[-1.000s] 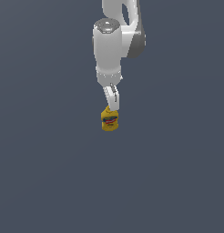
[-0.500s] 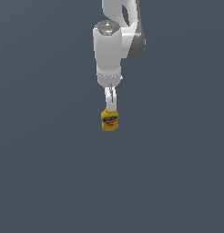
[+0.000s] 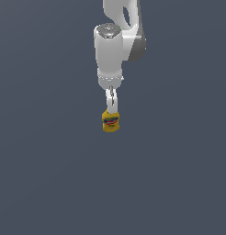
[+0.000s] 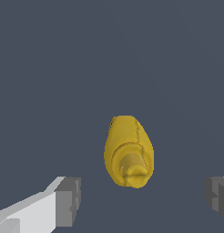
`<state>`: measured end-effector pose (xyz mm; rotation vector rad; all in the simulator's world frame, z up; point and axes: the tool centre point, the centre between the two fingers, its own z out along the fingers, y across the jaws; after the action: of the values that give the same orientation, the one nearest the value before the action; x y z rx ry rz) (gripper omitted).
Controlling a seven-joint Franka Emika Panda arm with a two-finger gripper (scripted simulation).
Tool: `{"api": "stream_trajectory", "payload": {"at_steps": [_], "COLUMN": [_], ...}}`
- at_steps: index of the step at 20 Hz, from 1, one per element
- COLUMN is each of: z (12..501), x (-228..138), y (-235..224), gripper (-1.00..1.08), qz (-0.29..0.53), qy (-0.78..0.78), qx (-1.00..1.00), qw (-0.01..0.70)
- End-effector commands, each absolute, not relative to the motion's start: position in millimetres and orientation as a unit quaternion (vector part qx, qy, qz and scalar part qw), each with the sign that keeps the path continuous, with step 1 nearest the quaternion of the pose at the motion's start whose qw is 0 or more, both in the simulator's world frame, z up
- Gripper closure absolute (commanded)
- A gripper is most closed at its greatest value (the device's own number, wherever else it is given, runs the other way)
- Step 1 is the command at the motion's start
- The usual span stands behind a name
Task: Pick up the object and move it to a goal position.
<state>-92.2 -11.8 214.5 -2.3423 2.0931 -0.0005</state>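
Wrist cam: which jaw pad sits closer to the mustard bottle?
The grey pad with its white finger showing: its gap to the mustard bottle is narrower than that of the other pad, cut by the frame edge. Neither touches.

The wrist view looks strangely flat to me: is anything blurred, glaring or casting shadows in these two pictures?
Wrist view: mustard bottle is sharp but blocky, softly shaded, no glare, and no shadow on the plain grey ground. Exterior view: the bottle is small and pixelated, its label unreadable; the white arm shows gentle shading only.
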Motion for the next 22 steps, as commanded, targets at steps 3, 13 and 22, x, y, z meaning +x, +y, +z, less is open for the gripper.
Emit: {"api": "stream_trajectory", "payload": {"at_steps": [3,13,22], "z": [198.1,170.4,170.4], "x": [-93.1,-92.6,-92.6], "y": [-11.9,-11.8,-11.8], "gripper": [-0.92,-0.92,1.08], "qz": [0.000,0.000,0.000], "qy": [0.667,0.668,0.668], "qx": [-0.745,-0.744,-0.744], "qw": [0.000,0.000,0.000]}}
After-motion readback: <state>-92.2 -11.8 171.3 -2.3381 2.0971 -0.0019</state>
